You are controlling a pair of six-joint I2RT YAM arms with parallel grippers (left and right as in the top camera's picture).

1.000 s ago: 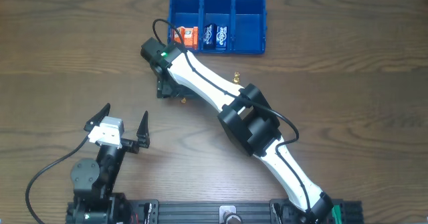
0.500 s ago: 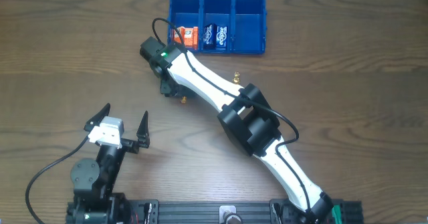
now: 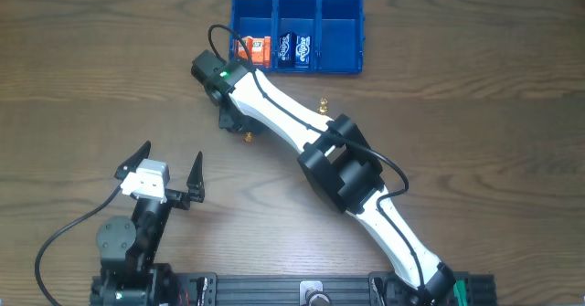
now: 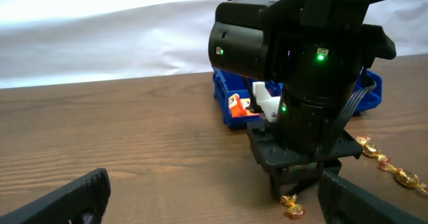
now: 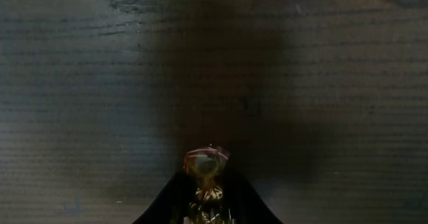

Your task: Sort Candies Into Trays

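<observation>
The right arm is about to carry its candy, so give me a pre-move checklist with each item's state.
1. Grip: ok. The right gripper is closed on the gold candy.
2. Candy lifted clear of the table: cannot tell.
3. Free slot: ok. The blue tray has a right compartment that looks empty; the orange candy and dark blue candy sit in the other two.
4. Left gripper out of the path: ok. It is open, near its base.
5. All candies sorted: not ok. A loose gold candy lies on the table short of the tray.
</observation>
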